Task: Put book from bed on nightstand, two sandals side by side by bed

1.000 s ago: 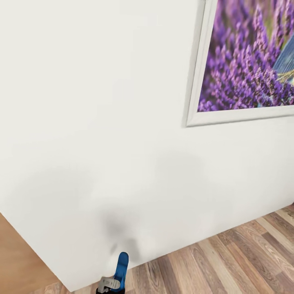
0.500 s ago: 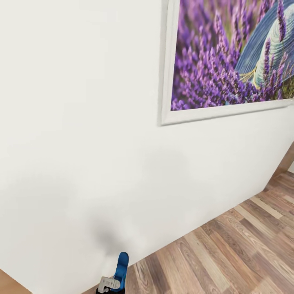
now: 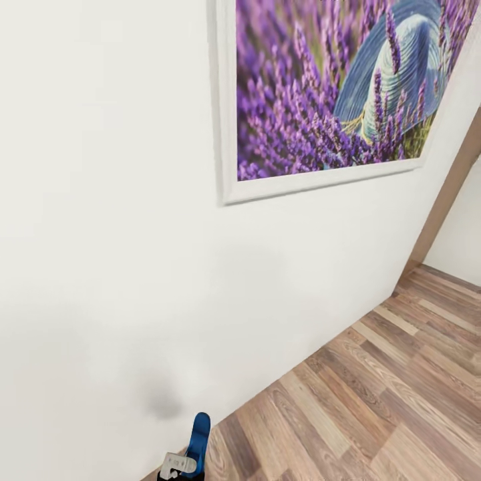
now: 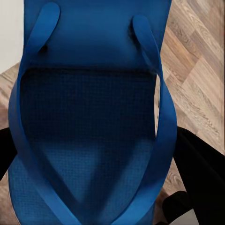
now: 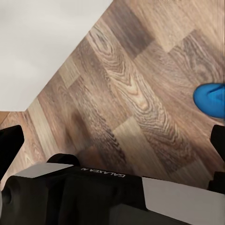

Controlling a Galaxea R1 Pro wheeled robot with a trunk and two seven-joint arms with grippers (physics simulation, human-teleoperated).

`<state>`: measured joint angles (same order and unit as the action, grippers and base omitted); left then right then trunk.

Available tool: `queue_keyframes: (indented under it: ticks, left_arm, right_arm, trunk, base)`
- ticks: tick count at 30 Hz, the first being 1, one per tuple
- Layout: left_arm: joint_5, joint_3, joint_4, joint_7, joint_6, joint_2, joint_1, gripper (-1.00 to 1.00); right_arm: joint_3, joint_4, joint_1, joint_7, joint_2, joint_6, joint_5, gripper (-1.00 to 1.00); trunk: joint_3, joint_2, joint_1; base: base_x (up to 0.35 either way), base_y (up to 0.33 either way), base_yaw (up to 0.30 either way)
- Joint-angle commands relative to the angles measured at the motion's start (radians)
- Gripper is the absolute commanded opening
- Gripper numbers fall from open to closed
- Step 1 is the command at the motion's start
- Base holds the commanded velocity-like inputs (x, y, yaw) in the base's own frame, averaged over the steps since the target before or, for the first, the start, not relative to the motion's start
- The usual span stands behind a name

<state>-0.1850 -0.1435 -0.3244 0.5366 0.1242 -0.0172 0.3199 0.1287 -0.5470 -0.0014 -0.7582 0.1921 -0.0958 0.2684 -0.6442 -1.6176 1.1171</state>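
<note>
The left fingers (image 4: 194, 173), black and blocky, stand on either side of a blue sandal (image 4: 91, 122) and are closed onto its edges, so the sandal is held between them. In the left wrist view the sandal lies face up towards the camera: a flat sole with a fine dimpled grain, and two smooth rounded straps that run from the wide end and meet in a V near the fingers. In the head view the same sandal (image 3: 198, 435) stands on end at the lower edge of the picture, thin and upright, with a small grey part of the left arm (image 3: 176, 464) just under it. The arm holds it low, in front of the robot, close to the foot of a white wall (image 3: 107, 234).

The right fingers (image 5: 9, 145) are spread wide apart with nothing between them; they point down at the floor (image 5: 126, 108), and the grey and black body of the arm (image 5: 93, 192) sits behind them. A rounded blue tip of a sandal (image 5: 212, 99) shows at the edge of that view.

The floor (image 3: 374, 401) is brown wood planks with a strong wavy grain, laid in mixed light and dark strips. The wall is plain and matt. On it hangs a picture (image 3: 334, 87) in a white frame, showing purple lavender and a blue straw hat. A tan wood panel (image 3: 447, 194) runs down beside the wall's far end.
</note>
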Motion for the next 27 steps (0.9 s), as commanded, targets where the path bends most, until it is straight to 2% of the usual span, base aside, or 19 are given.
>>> queue_keyframes:
  ticks: [1,17,27]
  left_arm:
    - [-0.009,-0.008,0.001,0.000,0.005,-0.001,0.001,-1.00]
    - [-0.009,-0.008,0.001,0.000,0.005,-0.001,0.001,-1.00]
    - [-0.009,-0.009,0.001,0.000,0.005,-0.001,0.001,-1.00]
  right_arm:
    - [0.002,-0.001,0.000,-0.004,0.000,-0.010,0.009,1.00]
    - [0.002,-0.001,0.000,-0.004,0.000,-0.010,0.009,1.00]
    - [0.003,-0.001,0.000,-0.004,0.002,-0.010,0.009,1.00]
  trunk:
    - [-0.001,0.000,0.000]
    - [-0.001,0.000,0.000]
    - [-0.001,0.000,0.000]
  base:
    - [0.000,0.000,-0.282]
    - [0.000,0.000,-0.271]
    - [0.000,0.000,-0.045]
